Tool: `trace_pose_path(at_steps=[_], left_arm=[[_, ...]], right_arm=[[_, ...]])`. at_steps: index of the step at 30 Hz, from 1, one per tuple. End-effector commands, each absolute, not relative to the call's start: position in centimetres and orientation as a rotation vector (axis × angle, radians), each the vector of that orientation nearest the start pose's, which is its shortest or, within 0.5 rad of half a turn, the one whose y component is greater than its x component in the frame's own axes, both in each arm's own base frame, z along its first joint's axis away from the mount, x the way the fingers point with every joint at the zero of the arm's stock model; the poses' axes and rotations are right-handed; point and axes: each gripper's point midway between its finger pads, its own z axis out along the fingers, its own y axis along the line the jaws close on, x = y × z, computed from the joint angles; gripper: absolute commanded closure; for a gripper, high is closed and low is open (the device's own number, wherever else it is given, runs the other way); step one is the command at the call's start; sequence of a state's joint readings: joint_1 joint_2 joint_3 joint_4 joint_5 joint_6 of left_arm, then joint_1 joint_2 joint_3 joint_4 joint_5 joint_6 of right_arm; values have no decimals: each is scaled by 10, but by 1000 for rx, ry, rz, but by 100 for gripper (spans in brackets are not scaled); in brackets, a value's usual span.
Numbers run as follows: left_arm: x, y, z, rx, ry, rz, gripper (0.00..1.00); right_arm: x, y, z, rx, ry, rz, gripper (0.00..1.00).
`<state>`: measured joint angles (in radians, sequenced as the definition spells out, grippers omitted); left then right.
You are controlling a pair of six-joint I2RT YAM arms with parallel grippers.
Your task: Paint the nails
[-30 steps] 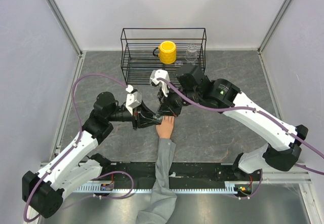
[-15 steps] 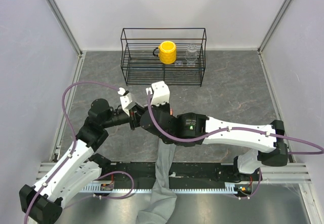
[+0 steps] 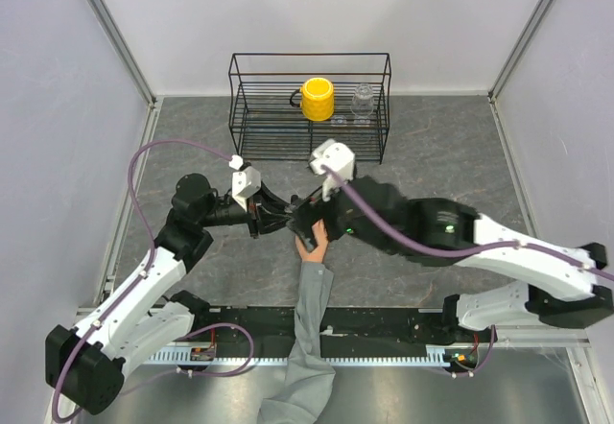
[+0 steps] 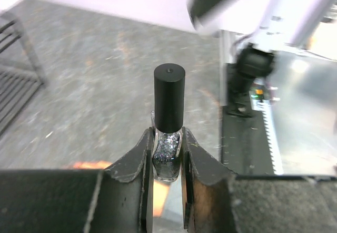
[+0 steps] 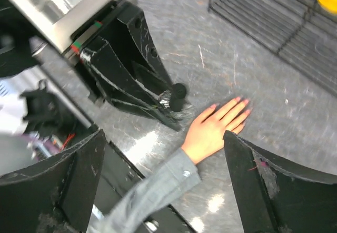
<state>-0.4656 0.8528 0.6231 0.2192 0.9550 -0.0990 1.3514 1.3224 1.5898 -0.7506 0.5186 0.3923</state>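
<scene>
The peach mannequin hand (image 5: 213, 133) lies flat on the table, its grey sleeve (image 5: 152, 188) running toward the near edge. Its nails (image 5: 245, 102) show as small pink tips. My left gripper (image 4: 167, 138) is shut on a glittery nail polish bottle (image 4: 167, 154) with a black cap (image 4: 169, 96) on it, just left of the hand (image 3: 313, 246). My right gripper (image 5: 163, 138) hangs above the hand, wide open, with nothing between its fingers (image 5: 263, 180). In the top view the right gripper (image 3: 309, 228) covers the fingers of the hand, next to the left gripper (image 3: 281, 221).
A black wire rack (image 3: 309, 57) stands at the back with a yellow mug (image 3: 318, 99) and a clear glass jar (image 3: 363, 101) in it. A black rail (image 3: 384, 323) runs along the near edge. White walls close in both sides.
My right gripper has gone from shut to wide open, and it has turned, still over the hand. The left gripper still holds the bottle, shifted slightly.
</scene>
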Motion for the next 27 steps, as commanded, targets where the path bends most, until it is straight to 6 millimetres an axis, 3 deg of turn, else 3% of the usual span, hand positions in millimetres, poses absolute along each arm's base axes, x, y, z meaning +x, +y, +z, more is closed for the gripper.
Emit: trace_pose_path(at_steps=[1,4,8,15,19,27], left_arm=[[142,-256,305,1194,1157,-1333,98],[124,-256,308,1265,1099,-1428,98],[116,-256,306,1294,1108,-1501,98],[113,-257,305,1304,1100,-1509,98],[111,-257,305,1310,1099,-1514,98],[109,-258,304,1321,1099,-1528,98]], right_arm=[[128,328,362,-1018,1782,847,2],[117,334,363,-1177,1694,1038,8],[111,345,370,-1261,1637,1104,20],[114,357,371,-1304,1615,1141,30],[119,362,370,-1306,1614,1133,44],[130,361,376,-1275,1612,1113,58]])
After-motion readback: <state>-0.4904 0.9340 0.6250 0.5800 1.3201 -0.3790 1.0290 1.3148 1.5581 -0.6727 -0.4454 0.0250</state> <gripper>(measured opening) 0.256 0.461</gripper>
